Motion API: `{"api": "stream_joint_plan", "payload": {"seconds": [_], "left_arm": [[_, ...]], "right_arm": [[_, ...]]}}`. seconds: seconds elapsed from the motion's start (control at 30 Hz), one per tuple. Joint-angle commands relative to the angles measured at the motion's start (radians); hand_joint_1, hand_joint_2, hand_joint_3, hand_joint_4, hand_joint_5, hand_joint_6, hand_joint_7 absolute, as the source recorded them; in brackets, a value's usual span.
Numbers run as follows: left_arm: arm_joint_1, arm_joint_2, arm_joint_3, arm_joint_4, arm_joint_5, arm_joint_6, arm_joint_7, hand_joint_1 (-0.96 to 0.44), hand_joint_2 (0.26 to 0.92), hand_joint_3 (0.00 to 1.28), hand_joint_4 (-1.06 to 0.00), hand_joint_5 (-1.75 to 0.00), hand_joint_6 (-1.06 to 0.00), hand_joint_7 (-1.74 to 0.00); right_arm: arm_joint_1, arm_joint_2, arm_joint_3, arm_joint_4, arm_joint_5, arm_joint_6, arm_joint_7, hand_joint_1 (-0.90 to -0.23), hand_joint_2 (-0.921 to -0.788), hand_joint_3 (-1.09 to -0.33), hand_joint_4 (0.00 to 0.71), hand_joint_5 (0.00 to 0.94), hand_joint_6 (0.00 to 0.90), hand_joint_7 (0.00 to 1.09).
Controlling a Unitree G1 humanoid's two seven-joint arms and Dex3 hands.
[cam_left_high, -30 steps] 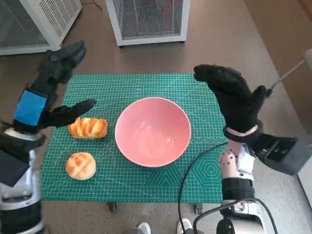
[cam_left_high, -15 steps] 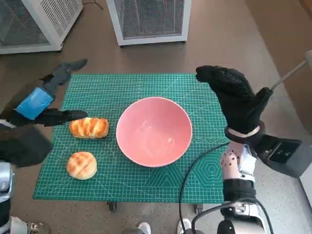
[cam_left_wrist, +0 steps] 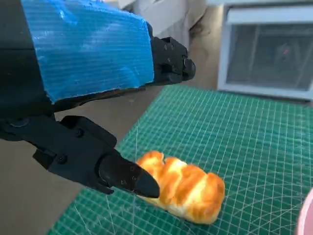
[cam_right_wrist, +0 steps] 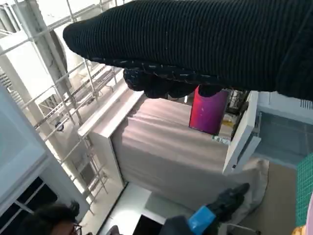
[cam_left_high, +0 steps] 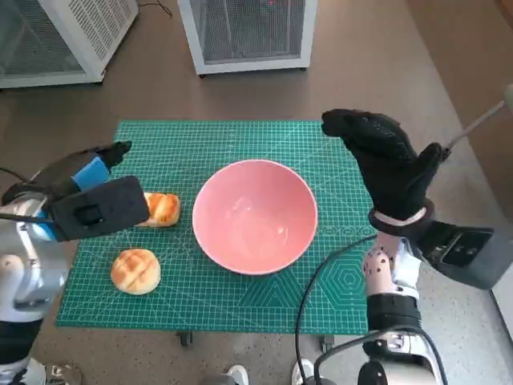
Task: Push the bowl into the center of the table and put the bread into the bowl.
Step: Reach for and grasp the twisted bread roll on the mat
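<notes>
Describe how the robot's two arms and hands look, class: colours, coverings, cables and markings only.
The left robot hand is black with blue tape across its back, on a pale silver-grey forearm. The right robot hand wears a black knitted glove with a pale cuff at the wrist. Its white forearm carries a grey box at the side, and a black cable loops beside it.

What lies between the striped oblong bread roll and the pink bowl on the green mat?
Nothing: only bare green cutting mat separates the striped oblong bread roll from the pink bowl, as the head view shows.
</notes>
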Motion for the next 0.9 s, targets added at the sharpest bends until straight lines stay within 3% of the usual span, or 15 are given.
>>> {"api": "stream_joint_plan", "payload": {"seconds": [0.03, 0.4, 0.9], "left_arm": [[-0.024, -0.022, -0.019, 0.061, -0.007, -0.018, 0.007, -0.11, 0.762, 0.0, -0.04, 0.0, -0.21, -0.02], [-0.081, -0.045, -0.107, 0.229, 0.03, -0.041, 0.0, -0.03, 0.756, 0.0, -0.04, 0.0, -0.21, -0.01], [-0.123, -0.113, -0.18, 0.424, 0.051, -0.1, 0.079, -0.08, 0.759, 0.0, -0.04, 0.0, -0.2, 0.0]], "right_arm": [[0.014, -0.002, 0.002, 0.012, 0.008, 0.017, 0.007, -0.589, -0.921, -0.572, 0.226, 0.001, 0.361, 0.0], [0.021, -0.007, 0.001, 0.002, 0.015, 0.027, 0.012, -0.585, -0.921, -0.575, 0.229, 0.002, 0.363, 0.0], [0.027, -0.016, -0.004, -0.007, 0.001, 0.012, -0.007, -0.576, -0.921, -0.582, 0.227, 0.0, 0.359, 0.0]]}}
